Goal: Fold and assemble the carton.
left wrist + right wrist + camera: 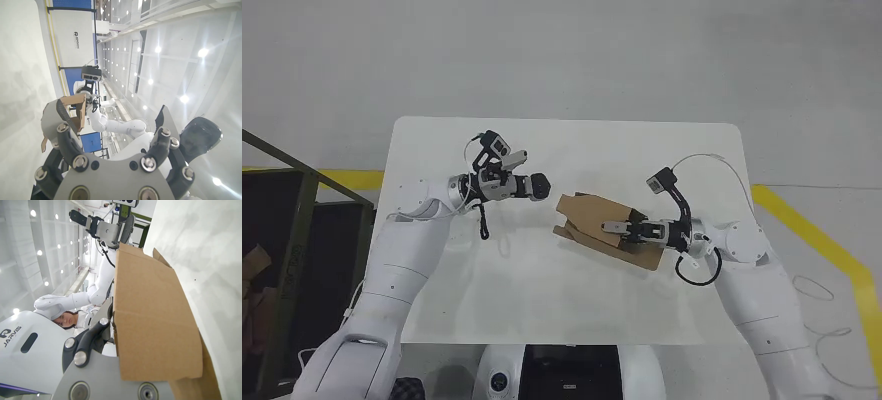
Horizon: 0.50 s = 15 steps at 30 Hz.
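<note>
White rectangular worktop (542, 290), rounded corners. Partly folded brown cardboard carton (582, 212) sat right of centre; surface contact unclear.

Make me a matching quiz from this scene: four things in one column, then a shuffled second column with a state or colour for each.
Column one:
1. left gripper
2. right gripper
3. carton
4. table

Column two:
A. brown cardboard
B. white surface
C. open, holding nothing
D. shut on a cardboard panel

Pairs: 1-C, 2-D, 3-A, 4-B.

Glossy white arms (407, 240), black cables (482, 222), grey wrist plates (113, 181), silver screws (80, 162), black ribbed jaws
</note>
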Available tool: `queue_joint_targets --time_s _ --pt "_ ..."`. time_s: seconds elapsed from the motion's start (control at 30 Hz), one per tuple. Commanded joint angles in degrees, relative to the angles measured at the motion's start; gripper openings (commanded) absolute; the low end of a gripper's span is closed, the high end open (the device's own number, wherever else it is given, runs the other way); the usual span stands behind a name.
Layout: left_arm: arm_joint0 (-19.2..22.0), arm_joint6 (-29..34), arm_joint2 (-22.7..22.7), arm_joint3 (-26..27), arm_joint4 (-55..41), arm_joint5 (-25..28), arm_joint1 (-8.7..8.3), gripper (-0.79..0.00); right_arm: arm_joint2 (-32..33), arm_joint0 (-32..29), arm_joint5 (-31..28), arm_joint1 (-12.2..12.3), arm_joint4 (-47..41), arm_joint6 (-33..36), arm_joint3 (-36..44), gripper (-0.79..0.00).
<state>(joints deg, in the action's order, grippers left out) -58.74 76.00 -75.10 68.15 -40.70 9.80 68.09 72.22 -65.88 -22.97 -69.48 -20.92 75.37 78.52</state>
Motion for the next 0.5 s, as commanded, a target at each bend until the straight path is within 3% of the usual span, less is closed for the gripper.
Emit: queue_joint_targets --time_s 0.0,0.13,0.47 --pt "-0.2 1.7 -0.2 0.3 -0.5 -0.9 -0.19 0.0 -0.5 1.9 0.0 0.1 -0.6 3.6 -2.2 -0.785" --pt "-0.3 3.9 0.3 0.7 -1.1 -2.1 -0.3 0.0 -2.1 5.1 1.1 0.2 -2.0 7.1 -4.7 -0.785" --pt "0.6 4.9 4.7 0.6 -1.5 -3.2 0.35 0.0 -5.9 7.6 0.8 0.4 -5.0 6.8 -7.5 -0.785"
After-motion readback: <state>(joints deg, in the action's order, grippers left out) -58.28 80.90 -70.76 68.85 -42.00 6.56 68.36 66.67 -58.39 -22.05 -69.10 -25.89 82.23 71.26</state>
